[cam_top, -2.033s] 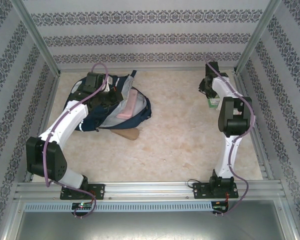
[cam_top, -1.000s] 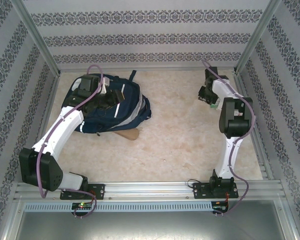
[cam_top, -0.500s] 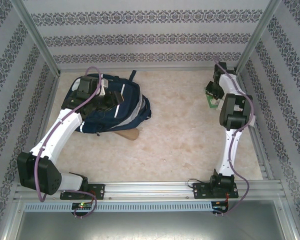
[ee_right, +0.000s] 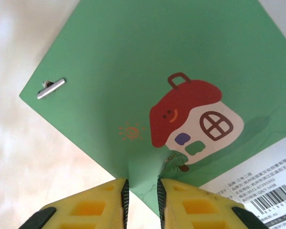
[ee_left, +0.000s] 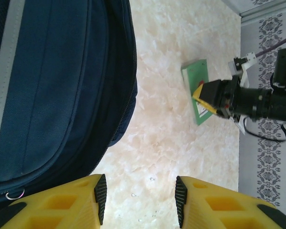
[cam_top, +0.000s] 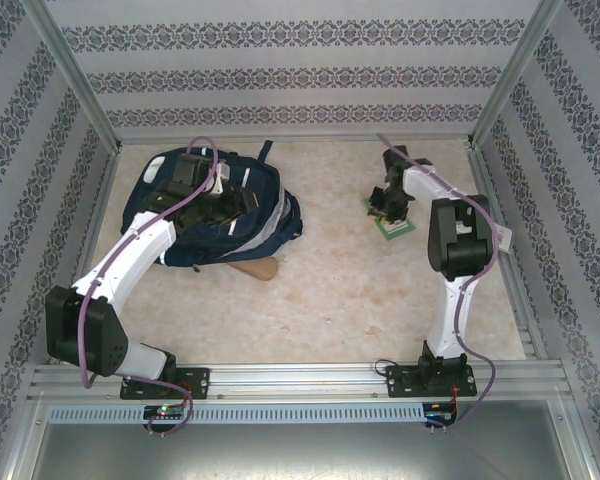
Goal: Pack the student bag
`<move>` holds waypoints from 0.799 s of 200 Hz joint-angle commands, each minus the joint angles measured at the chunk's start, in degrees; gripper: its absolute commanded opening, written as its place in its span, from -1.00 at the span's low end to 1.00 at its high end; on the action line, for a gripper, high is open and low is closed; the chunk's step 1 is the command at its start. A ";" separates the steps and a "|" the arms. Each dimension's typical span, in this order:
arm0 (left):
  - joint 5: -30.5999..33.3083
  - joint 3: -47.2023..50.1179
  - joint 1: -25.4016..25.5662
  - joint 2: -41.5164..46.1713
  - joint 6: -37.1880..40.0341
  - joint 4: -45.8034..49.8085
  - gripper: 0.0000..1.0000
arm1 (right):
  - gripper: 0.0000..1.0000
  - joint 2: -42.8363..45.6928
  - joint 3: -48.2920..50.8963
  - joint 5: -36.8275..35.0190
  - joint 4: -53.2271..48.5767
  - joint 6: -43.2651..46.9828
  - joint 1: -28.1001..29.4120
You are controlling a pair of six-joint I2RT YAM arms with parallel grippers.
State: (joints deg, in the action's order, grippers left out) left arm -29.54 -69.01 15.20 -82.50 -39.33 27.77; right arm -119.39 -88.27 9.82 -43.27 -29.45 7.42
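Booklet (ee_right: 133,71) slid inward; bag (ee_left: 62,86) apparently beside left fingers (ee_left: 66,202).

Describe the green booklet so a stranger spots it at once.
On the beige table, look right of the navy student bag, to the right gripper. It presses on the flat green booklet, set apart by the red-roofed cartoon house on its cover.

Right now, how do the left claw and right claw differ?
The left claw stands open with bare marble-patterned table between its jaws; the right claw is pressed, part open, on the edge of the flat green booklet with a red-roofed house picture. The left claw hovers at the edge of the large navy blue fabric backpack, holding nothing; the right claw is across the table from it. Both have yellow fingers edged in black.
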 commanded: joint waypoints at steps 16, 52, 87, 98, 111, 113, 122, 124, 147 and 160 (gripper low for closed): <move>-1.53 -2.81 2.77 -4.22 0.32 -2.87 -0.11 | -0.47 6.88 13.15 2.45 1.19 -2.26 8.77; -1.57 -6.80 6.97 -10.78 0.95 -3.75 -0.12 | -0.41 15.36 20.22 -2.18 2.60 -2.83 14.44; -0.66 -14.37 12.44 -20.10 2.79 -2.45 -0.11 | -0.15 26.88 26.89 -4.16 6.76 -8.01 14.15; 0.06 -17.28 14.00 -22.77 3.97 -1.74 -0.11 | -0.10 29.72 29.87 -4.59 8.70 -10.07 13.73; 0.94 -20.91 15.65 -26.53 5.28 -0.35 -0.11 | -0.06 32.18 33.62 -4.55 11.73 -11.75 12.88; 1.03 -21.56 15.87 -27.18 5.48 -0.06 -0.11 | -0.06 32.33 34.07 -4.66 12.14 -12.03 12.73; 1.56 -24.15 16.80 -29.69 6.52 1.24 -0.10 | -0.05 33.03 36.15 -4.41 13.64 -13.25 11.77; 1.65 -24.68 17.01 -30.32 6.72 1.52 -0.10 | -0.06 33.07 36.57 -4.21 14.13 -13.50 11.48; 3.25 -29.34 18.65 -36.02 8.83 3.62 -0.10 | -0.06 32.46 40.95 -1.72 20.04 -16.31 8.97; 3.96 -31.56 19.19 -38.95 9.82 4.72 -0.10 | -0.07 31.70 41.79 -2.11 21.78 -17.08 8.60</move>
State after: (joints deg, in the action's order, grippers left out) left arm -28.03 -96.64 33.30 -117.25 -33.76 27.92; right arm -86.39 -48.86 7.60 -27.40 -42.35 17.10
